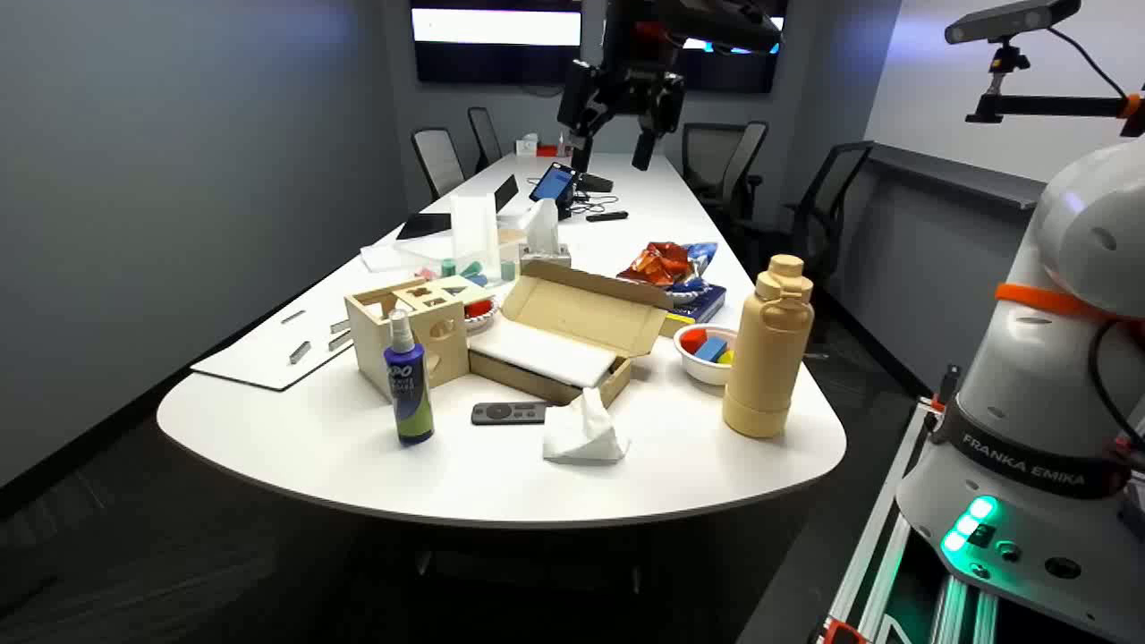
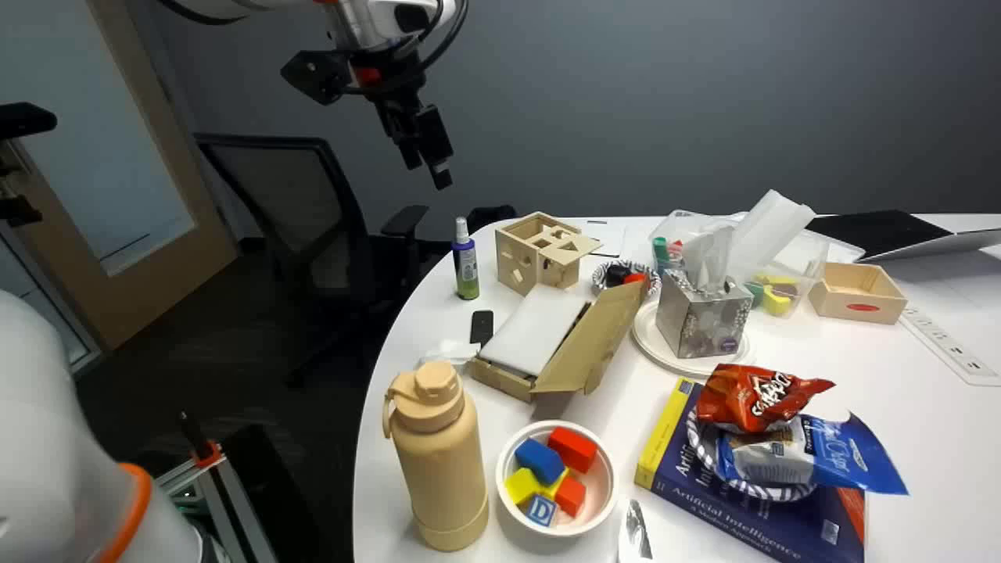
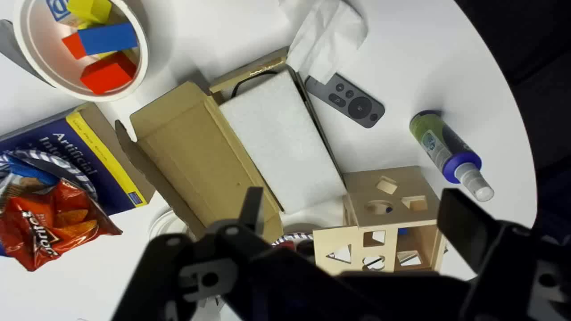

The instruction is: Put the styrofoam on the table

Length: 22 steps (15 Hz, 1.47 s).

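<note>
Wrist view: your hand [image 3: 354, 217], spread apart, unladen; styrofoam slab [image 3: 283, 142], inside open box [image 3: 198, 151]. Step, apparently: approach. Next: align, descend, pinch, lift out, transfer to surface [image 3: 410, 58].

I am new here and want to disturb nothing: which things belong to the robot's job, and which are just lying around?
For the job:
- styrofoam, seemingly the white slab in the cardboard box
- table
- gripper

Just lying about:
- spray bottle
- remote
- wooden cube
- water bottle
- bowl
- book
- chip bag
- tissue box
</note>
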Each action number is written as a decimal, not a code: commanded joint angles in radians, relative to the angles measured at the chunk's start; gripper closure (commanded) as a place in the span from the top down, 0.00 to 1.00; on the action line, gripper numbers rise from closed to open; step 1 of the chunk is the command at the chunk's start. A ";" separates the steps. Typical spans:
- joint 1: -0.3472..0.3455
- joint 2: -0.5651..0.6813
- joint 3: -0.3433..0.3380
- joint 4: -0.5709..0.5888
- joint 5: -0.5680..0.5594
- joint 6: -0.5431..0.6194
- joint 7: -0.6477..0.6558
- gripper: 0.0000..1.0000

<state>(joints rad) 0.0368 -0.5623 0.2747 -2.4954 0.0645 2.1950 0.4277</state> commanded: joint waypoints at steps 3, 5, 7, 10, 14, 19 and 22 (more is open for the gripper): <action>0.012 0.002 -0.011 0.002 -0.008 -0.003 0.006 1.00; 0.012 0.002 -0.011 0.002 -0.008 -0.003 0.006 1.00; 0.012 0.002 -0.011 0.002 -0.008 -0.003 0.006 1.00; 0.012 0.002 -0.011 0.002 -0.008 -0.003 0.006 1.00; 0.012 0.002 -0.011 0.002 -0.008 -0.003 0.006 1.00; 0.012 0.002 -0.011 0.002 -0.008 -0.003 0.006 1.00; -0.007 0.066 0.004 -0.034 0.024 0.120 0.109 1.00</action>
<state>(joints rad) 0.0346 -0.5470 0.2734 -2.5019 0.0632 2.2237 0.4555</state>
